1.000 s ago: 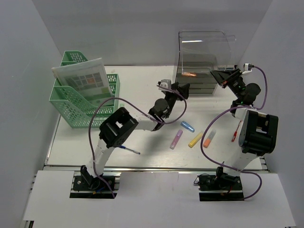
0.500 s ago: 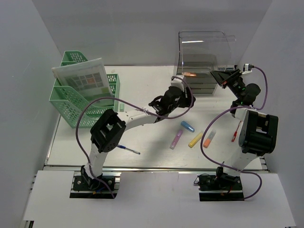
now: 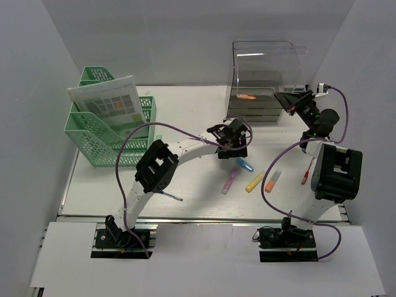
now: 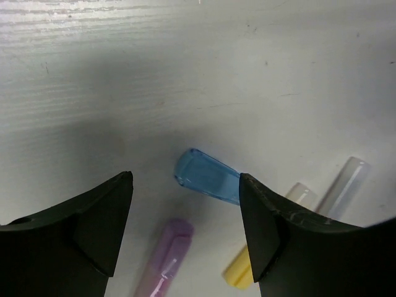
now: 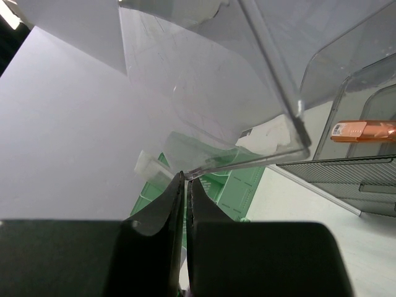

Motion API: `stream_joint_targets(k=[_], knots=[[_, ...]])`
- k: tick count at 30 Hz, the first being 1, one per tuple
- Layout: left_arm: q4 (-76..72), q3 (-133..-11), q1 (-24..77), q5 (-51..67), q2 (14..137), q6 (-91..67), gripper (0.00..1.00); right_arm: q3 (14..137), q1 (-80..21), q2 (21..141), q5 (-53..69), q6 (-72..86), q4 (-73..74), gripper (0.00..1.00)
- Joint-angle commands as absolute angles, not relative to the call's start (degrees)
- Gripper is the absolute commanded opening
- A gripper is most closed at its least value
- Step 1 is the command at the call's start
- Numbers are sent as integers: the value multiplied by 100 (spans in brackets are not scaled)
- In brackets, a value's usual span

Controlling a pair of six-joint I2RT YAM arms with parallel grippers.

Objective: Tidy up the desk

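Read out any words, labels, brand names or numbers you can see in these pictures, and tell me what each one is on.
No text here can be read.
On the printed sheet in the green rack: coloured squares and fine print, too small to read.
On the orange marker under the clear cover: a small label near one end, too blurred to read.

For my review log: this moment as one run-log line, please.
left gripper: open, aimed at blue marker | right gripper: shut, at organizer edge | desk: not yet tidy
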State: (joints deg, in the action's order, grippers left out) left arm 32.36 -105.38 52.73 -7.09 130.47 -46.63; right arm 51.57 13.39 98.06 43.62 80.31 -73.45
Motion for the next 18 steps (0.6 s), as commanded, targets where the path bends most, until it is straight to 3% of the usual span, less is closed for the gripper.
stream_joint_targets(k=[1,11,18], knots=[[4166,-11074,5309,-484,12929,-5335,80,5124,1371,9527,4148,7831,-7989,4],[5097,-11785,5361,-79,13412,-6318,84,5124,1380,9510,4175,7840,-7989,5],[4632,-11794,5361,308,13438,-6548,83,5027,1389,9501,4157,7875,-8086,4]])
